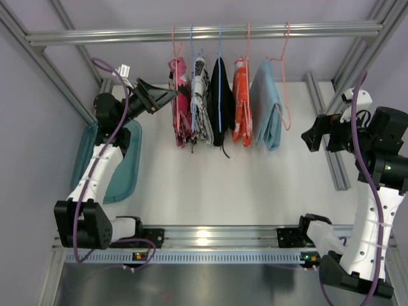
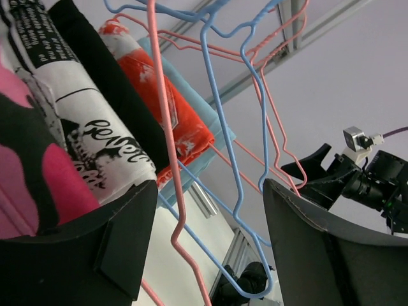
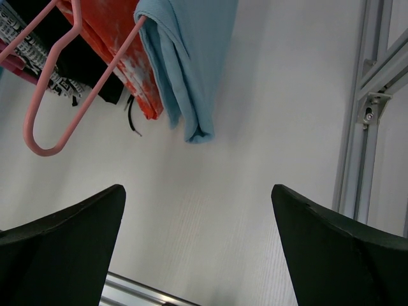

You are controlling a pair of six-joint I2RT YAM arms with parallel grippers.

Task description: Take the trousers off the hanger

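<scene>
Seen from above, a white table (image 1: 255, 185) sits inside an aluminium frame. A metal rail (image 1: 204, 32) crosses the far side. Five folded garments hang from it on wire hangers in a tight row, each touching or nearly touching the next.

From left to right they are:
- the pink trousers (image 1: 180, 108) with black-and-white print
- the white trousers (image 1: 201, 108) with dense black print
- a black garment (image 1: 221, 102)
- an orange-red garment (image 1: 242, 105)
- a light blue garment (image 1: 268, 105)

A broad stretch of bare table lies between this row and the arm bases at the near edge. A frame bar (image 1: 338, 166) lies along the table's right side. A slanted frame bar (image 1: 57, 76) borders the left.

The left gripper (image 1: 169, 95) is at the left end of the row, its tip just beside the pink trousers near their top. Its fingers stand apart and clamp nothing. In the left wrist view a pink hanger (image 2: 167, 127) and a blue hanger (image 2: 220, 127) cross the gap between the fingers. Whether either wire touches a finger cannot be told. The pink trousers fill that view's left edge, close against the left finger.

The right gripper (image 1: 307, 137) hangs to the right, well apart from the row, with open space between it and the light blue garment. Its fingers are spread wide, and only table shows between them.

A teal tray (image 1: 124, 175) lies at the table's left edge, partly under the left arm. The part of its floor that shows is plain teal. Purple cables (image 1: 363, 146) loop along both arms.
</scene>
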